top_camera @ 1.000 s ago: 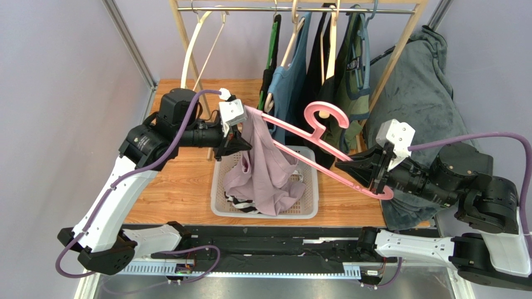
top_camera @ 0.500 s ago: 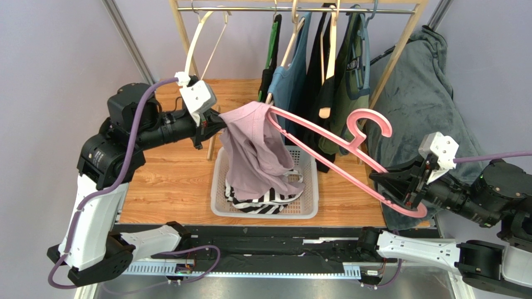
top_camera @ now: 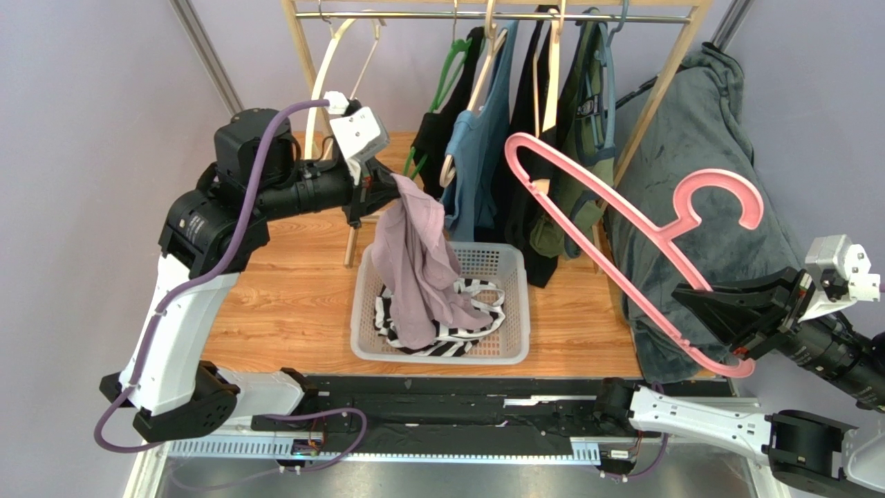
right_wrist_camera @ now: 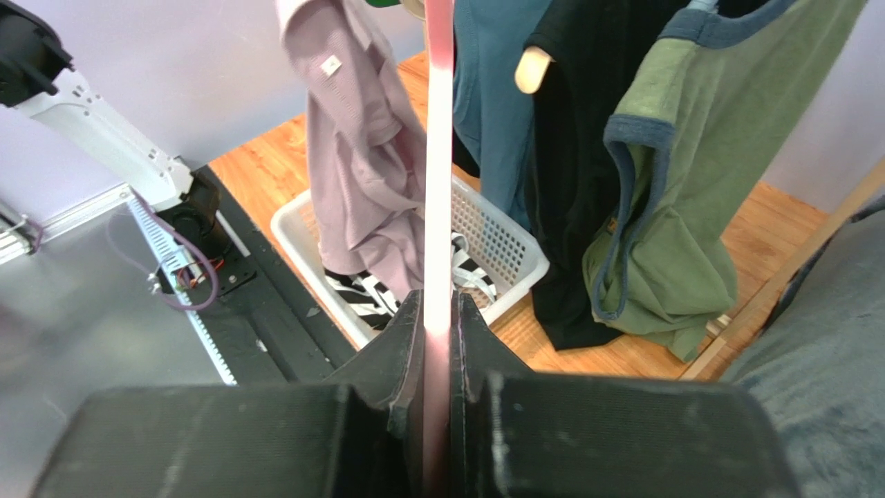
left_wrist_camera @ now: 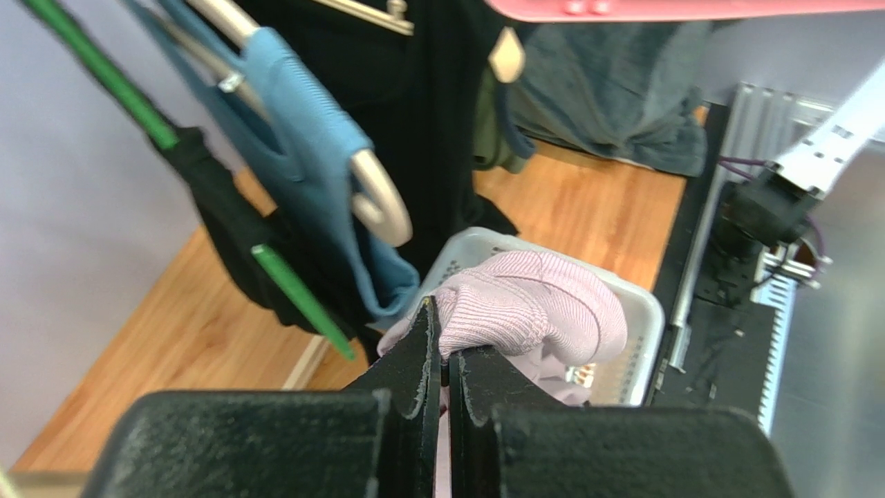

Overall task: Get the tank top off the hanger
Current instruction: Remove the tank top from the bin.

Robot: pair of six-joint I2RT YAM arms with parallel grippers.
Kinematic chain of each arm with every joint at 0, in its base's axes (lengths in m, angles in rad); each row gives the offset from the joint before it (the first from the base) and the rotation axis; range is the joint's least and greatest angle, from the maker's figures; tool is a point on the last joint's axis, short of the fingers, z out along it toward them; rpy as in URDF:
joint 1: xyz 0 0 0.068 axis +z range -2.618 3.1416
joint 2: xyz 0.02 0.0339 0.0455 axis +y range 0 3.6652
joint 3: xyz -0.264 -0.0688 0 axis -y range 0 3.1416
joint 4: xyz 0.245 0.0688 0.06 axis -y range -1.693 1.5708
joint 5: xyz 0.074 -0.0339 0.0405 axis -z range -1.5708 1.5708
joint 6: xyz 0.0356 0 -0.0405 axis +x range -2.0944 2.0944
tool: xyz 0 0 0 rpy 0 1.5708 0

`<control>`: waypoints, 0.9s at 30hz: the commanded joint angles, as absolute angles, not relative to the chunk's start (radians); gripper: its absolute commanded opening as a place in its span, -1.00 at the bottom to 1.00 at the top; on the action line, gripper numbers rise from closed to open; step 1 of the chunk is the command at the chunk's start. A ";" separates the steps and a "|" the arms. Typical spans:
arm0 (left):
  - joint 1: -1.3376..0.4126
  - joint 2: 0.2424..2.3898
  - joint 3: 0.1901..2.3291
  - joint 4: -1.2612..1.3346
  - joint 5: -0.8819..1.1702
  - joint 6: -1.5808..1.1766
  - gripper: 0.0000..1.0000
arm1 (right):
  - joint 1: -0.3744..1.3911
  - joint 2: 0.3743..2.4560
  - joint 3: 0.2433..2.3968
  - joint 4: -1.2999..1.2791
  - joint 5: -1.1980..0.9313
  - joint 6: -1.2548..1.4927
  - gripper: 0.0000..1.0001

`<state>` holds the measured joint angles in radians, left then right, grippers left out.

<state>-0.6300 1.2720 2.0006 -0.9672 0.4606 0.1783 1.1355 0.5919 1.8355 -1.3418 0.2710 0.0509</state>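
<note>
Your left claw point(top_camera: 386, 197) is shut tight on a bunch of the tank top point(top_camera: 416, 265). The top hangs straight down from that claw. Its low end rests in the white basket point(top_camera: 516, 337) under the claw, on a striped cloth point(top_camera: 470, 334). Your right claw point(top_camera: 712, 316) is shut on the shoulder arm of the pink hanger point(top_camera: 613, 223), well away from the left claw. No cloth is on the hanger, so I think the pulling-off part is done.

To end well, hold the hanger out to the side. Bring the left claw down over the middle of the basket before you let go, so the top does not slide over the rim. Watch the hanging clothes point(top_camera: 499, 114) just behind that claw; do not snag them.

The left wrist view shows that only a small fold sits between the jaws. The top view hides that. The right wrist view makes the top look close to the hanger bar, but the top view shows them well apart.
</note>
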 commanded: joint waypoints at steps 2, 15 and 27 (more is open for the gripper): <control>-0.667 1.276 1.968 -0.923 0.543 0.198 -0.92 | 1.132 0.627 1.786 -1.230 0.296 0.021 -1.00; -0.692 1.204 1.950 -0.991 0.460 0.319 0.96 | 1.132 0.703 1.763 -1.256 0.196 0.014 -1.00; -0.692 1.078 1.928 -1.274 0.872 0.552 0.97 | 1.132 0.862 1.641 -1.307 -0.187 -0.092 -1.00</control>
